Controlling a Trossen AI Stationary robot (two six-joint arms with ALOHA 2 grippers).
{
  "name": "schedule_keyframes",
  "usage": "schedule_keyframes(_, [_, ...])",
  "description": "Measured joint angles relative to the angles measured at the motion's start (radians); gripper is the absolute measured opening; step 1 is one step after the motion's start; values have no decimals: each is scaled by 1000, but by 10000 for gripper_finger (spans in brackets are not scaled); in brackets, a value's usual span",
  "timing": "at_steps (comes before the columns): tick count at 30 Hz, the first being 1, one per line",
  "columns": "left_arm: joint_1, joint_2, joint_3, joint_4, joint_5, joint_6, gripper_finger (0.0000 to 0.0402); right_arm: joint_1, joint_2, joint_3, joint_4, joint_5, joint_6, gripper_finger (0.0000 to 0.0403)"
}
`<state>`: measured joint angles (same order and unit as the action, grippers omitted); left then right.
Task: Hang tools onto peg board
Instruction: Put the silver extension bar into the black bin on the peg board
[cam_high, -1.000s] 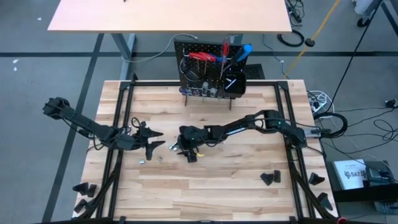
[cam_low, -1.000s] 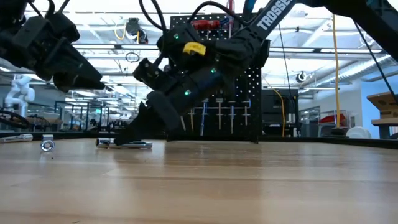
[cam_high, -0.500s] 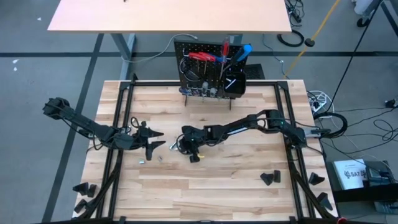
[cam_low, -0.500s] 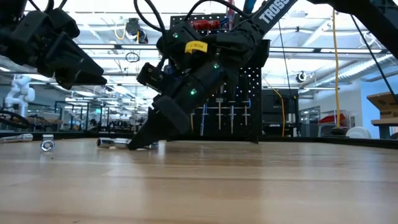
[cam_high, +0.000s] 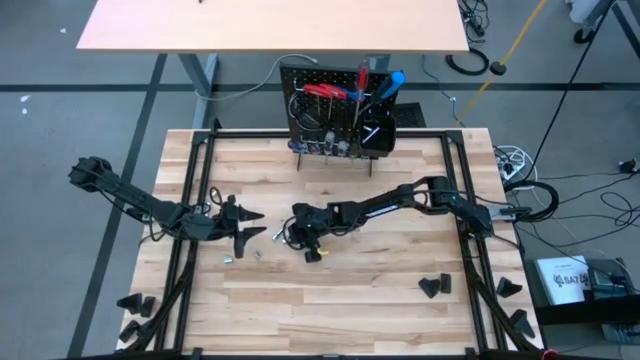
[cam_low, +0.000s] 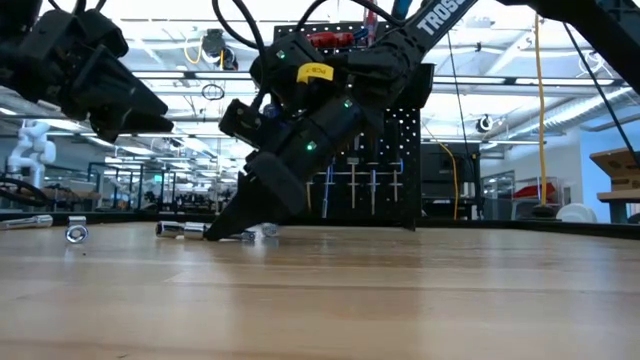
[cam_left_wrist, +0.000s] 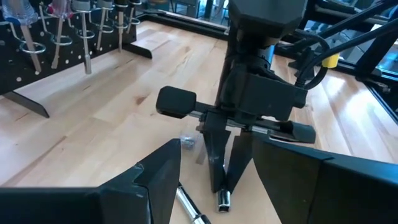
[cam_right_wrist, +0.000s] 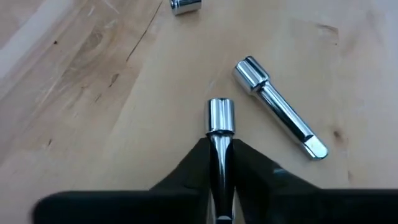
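Chrome bit (cam_right_wrist: 220, 118) sits clamped between the two dark fingers (cam_right_wrist: 190, 168) of the right tool (cam_right_wrist: 219, 163), lying flat on the pale wooden counter (cam_right_wrist: 93, 93) with its socket end sticking out past the fingertips. Right tool (cam_high: 312, 251) is down at the counter near mid-span, arm reaching in from the right side. In the low view its tip (cam_low: 232, 228) meets the wood.

Second chrome bit (cam_right_wrist: 278, 124) lies just beside the held one, angled away and not touching it. Small chrome socket (cam_right_wrist: 186, 5) lies farther off on the wood.

Left tool (cam_high: 247, 233) hangs over the counter just left of the right tool, fingers (cam_left_wrist: 158, 174) apart with nothing between them.

Peg board (cam_high: 338, 112) stands upright at the far edge of the counter, well apart from both tools. Red-handled pliers (cam_high: 325, 90) and a blue-handled screwdriver (cam_high: 390, 84) already hang on it.

Black wedge blocks (cam_high: 434, 286) lie near the right front of the counter.
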<state>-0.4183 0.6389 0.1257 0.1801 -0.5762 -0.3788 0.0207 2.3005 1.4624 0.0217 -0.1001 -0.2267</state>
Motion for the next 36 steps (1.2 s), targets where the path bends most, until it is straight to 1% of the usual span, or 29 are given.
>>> schedule_keyframes(1, [0, 0, 0, 1, 0, 0, 207, 0, 0, 0, -5, 0, 4, 36])
schedule_keyframes(2, [0, 0, 0, 1, 0, 0, 207, 0, -1, 0, -6, -3, 8, 30])
schedule_keyframes(5, [0, 0, 0, 16, 25, 1, 207, 1, -10, 0, -6, 0, 57, 30])
schedule_keyframes(8, [0, 0, 0, 84, 86, 28, 207, 1, -47, -4, -22, 1, 88, 30])
schedule_keyframes(11, [0, 0, 0, 198, 145, 89, 207, 6, -110, -14, -77, 0, 94, 30])
schedule_keyframes(13, [0, 1, 0, 271, 170, 131, 207, 12, -158, -13, -55, 0, 89, 30])
schedule_keyframes(15, [-1, 2, 0, 322, 181, 163, 207, 23, -216, -9, -37, 0, 83, 30])
schedule_keyframes(18, [-1, 9, 0, 355, 183, 184, 207, 49, -277, -7, -12, 5, 66, 30])
schedule_keyframes(19, [-1, 15, 0, 364, 183, 184, 207, 61, -291, -8, -10, 27, 60, 30])
schedule_keyframes(22, [-1, 40, 0, 402, 183, 163, 207, 96, -341, -8, -21, 172, 35, 30])
schedule_keyframes(24, [1, 65, 0, 421, 163, 91, 207, 121, -363, -6, -25, 292, -1, 30])
schedule_keyframes(25, [3, 81, 0, 433, 123, 20, 207, 136, -365, -6, -24, 360, -24, 30])
schedule_keyframes(28, [23, 127, 0, 442, -33, -273, 207, 177, -363, -8, -38, 551, -116, 30])
schedule_keyframes(29, [29, 145, 0, 439, -60, -369, 207, 187, -360, -8, -33, 593, -138, 30])
schedule_keyframes(30, [34, 164, 0, 438, -68, -436, 207, 195, -357, -6, -22, 622, -152, 30])
schedule_keyframes(32, [40, 198, 1, 440, -69, -516, 207, 207, -354, -6, -28, 639, -159, 30])
schedule_keyframes(34, [46, 235, 3, 443, -69, -572, 207, 210, -352, -6, -28, 643, -157, 30])
schedule_keyframes(36, [49, 270, 3, 455, -69, -584, 207, 211, -352, -6, -26, 645, -144, 30])
